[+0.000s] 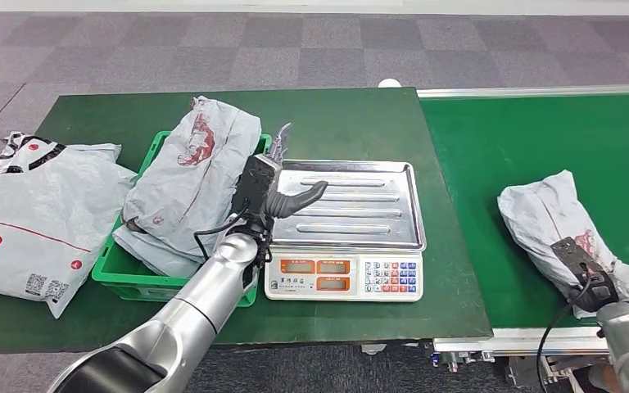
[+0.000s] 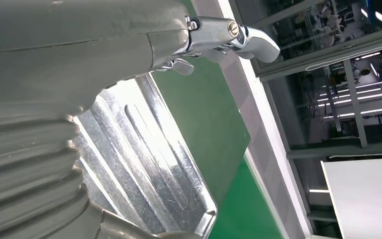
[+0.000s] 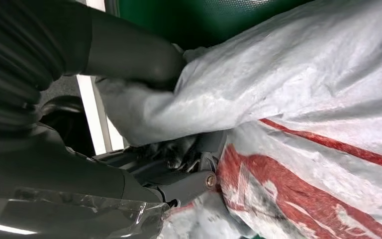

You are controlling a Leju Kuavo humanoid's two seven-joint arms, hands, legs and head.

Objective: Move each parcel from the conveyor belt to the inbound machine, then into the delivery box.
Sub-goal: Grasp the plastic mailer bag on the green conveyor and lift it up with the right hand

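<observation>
On the belt at the right, the right hand grips the near end of a grey parcel. Left hand hovers released, fingers apart, over the scale tray; more parcels fill the green box.

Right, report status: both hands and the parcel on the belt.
Left hand open over the scale tray. Right hand gripping the parcel on the belt. Tray bare, nothing blocking.
</observation>
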